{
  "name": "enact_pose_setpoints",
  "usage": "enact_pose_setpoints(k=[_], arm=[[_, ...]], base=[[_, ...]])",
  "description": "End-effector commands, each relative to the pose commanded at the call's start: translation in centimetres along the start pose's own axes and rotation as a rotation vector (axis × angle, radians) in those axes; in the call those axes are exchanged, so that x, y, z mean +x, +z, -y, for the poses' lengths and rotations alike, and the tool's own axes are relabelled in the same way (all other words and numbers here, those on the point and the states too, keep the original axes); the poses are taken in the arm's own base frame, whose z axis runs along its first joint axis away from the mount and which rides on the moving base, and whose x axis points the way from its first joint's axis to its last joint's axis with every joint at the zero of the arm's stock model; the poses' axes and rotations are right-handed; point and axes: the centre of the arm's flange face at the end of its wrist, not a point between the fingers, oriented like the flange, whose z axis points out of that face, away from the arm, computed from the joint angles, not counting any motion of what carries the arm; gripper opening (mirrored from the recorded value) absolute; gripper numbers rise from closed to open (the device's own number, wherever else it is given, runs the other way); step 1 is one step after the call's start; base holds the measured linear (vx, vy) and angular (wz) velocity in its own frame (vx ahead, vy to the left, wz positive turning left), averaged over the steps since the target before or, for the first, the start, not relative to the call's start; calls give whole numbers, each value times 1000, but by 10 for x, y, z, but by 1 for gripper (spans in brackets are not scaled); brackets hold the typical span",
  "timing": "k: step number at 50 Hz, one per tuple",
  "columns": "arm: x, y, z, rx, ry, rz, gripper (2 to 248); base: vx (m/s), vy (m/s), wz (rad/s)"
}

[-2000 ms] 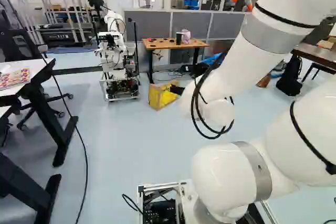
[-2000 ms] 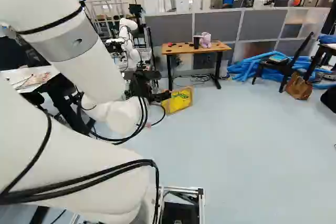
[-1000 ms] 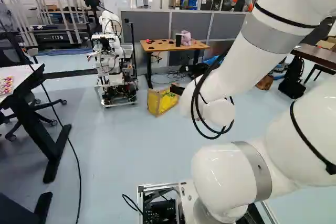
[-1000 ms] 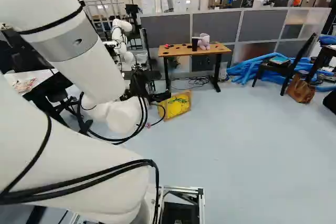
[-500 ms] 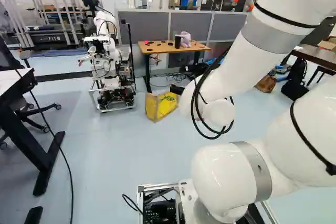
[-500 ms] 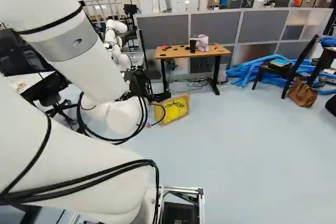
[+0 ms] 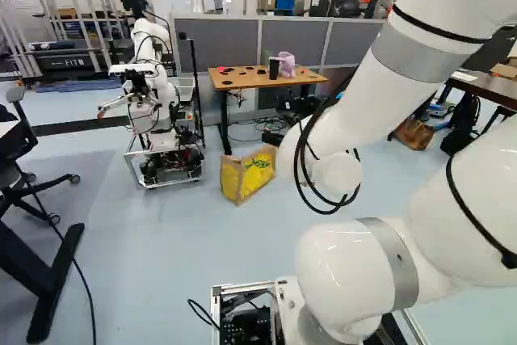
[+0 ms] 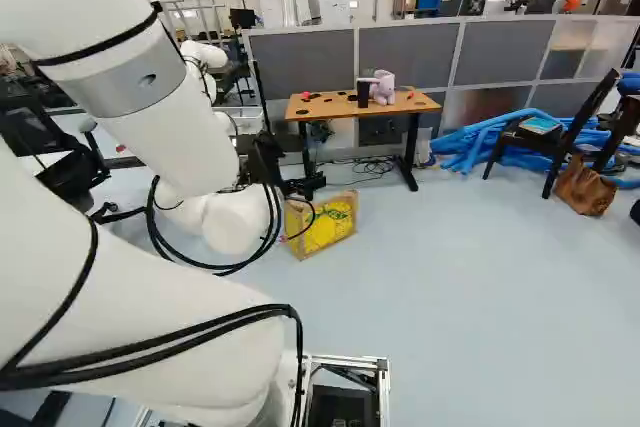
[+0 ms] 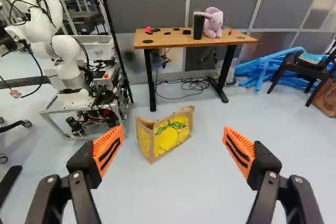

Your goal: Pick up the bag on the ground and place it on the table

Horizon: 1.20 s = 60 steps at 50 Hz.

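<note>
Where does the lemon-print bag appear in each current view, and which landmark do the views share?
Left base view: the lemon-print bag stands on the floor, near the centre, left of the arm.
Right base view: near the centre, partly behind a cable.
Wrist view: ahead of the open fingers, between their lines.
Shared landmark: the wooden-topped table behind it, bearing a plush elephant.

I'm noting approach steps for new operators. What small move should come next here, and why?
Probably a short drive forward toward the yellow bag, before reaching down. The gripper is open, and the bag stands on the floor ahead, seen between the fingers but beyond their tips, with the table farther back.
</note>
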Motion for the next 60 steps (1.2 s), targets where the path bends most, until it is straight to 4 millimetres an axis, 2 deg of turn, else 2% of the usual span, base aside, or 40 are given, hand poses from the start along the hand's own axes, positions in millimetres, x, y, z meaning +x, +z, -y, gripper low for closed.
enact_pose_setpoints(k=[60], arm=[[0,0,0,0,0,0,247]], base=[[295,1,-13]])
